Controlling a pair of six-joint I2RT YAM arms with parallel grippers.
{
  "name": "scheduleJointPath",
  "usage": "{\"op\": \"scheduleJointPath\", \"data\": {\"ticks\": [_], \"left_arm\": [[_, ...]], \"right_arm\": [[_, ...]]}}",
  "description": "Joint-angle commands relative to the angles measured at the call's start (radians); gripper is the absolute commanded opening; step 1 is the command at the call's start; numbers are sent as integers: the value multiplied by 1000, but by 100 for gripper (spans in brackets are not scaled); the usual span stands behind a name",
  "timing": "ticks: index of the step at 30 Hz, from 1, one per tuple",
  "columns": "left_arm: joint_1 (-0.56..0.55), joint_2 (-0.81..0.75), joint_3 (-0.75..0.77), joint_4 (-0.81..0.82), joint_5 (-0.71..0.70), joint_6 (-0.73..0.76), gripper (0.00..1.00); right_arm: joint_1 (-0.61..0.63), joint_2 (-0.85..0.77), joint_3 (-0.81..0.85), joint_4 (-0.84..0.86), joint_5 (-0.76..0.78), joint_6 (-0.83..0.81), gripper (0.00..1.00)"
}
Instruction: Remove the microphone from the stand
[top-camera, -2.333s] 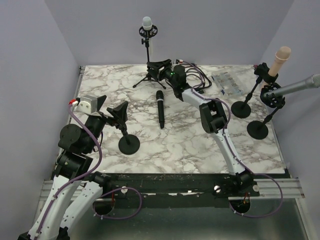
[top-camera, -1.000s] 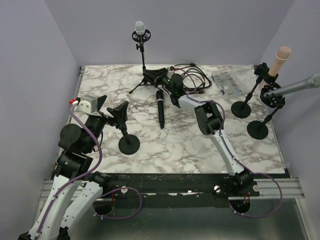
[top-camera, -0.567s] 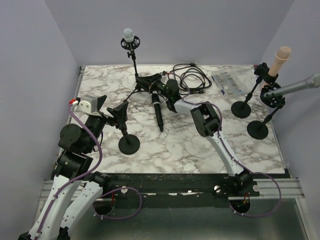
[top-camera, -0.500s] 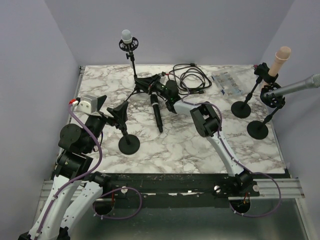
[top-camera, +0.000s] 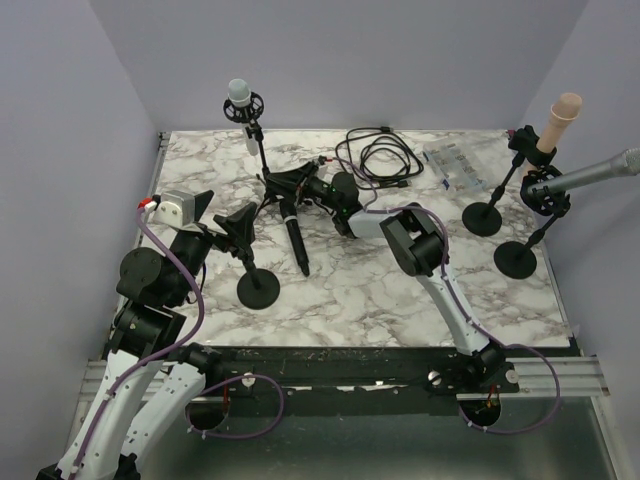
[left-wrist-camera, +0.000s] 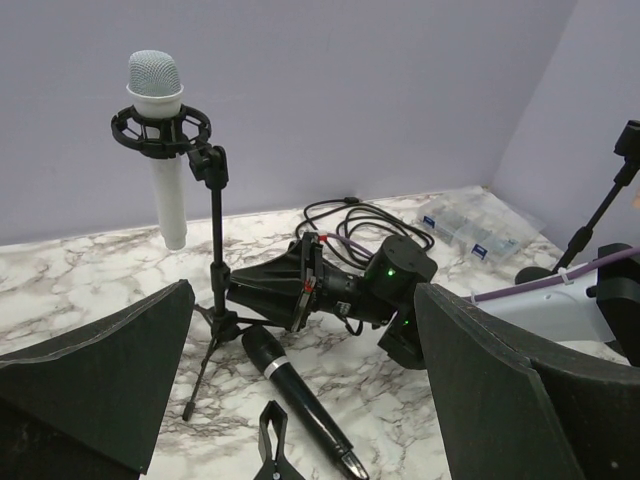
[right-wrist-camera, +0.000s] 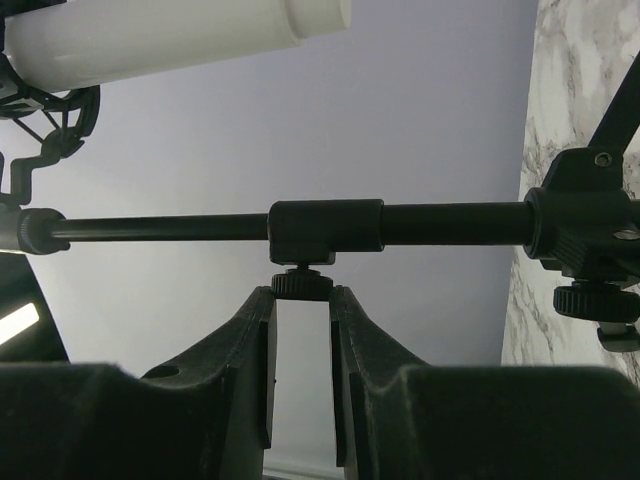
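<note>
A white microphone (top-camera: 238, 92) sits upright in a black shock mount on a small tripod stand (top-camera: 264, 165) at the back left of the marble table. It also shows in the left wrist view (left-wrist-camera: 160, 130). My right gripper (top-camera: 290, 190) lies low beside the tripod, shut on a knurled knob of the stand's pole (right-wrist-camera: 420, 225); the knob (right-wrist-camera: 303, 284) is pinched between my fingertips (right-wrist-camera: 302, 300). The white microphone's body (right-wrist-camera: 170, 35) crosses the top of that view. My left gripper (top-camera: 235, 225) is open and empty, facing the stand from the near left.
A black handheld microphone (top-camera: 296, 240) lies on the table next to the tripod. An empty round-base stand (top-camera: 258, 288) is by my left gripper. A cable coil (top-camera: 380, 155) and a clear packet (top-camera: 455, 165) lie at the back. Two stands with microphones (top-camera: 562, 115) (top-camera: 600, 172) are at the right.
My right gripper has dragged the tripod stand with the white microphone leftward and nearer. The black handheld microphone has been pushed left with it. The left arm has not moved.
</note>
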Motion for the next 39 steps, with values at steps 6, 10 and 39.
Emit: {"op": "scheduleJointPath", "data": {"ticks": [6, 10, 39], "left_arm": [[7, -5, 1, 7, 26, -16, 95], [7, -6, 2, 7, 26, -16, 95], [47, -27, -9, 1, -76, -12, 95]], "right_arm": [[13, -45, -118, 14, -84, -46, 5], [14, -67, -132, -58, -83, -120, 3], [220, -374, 19, -1101, 953, -1563, 1]]}}
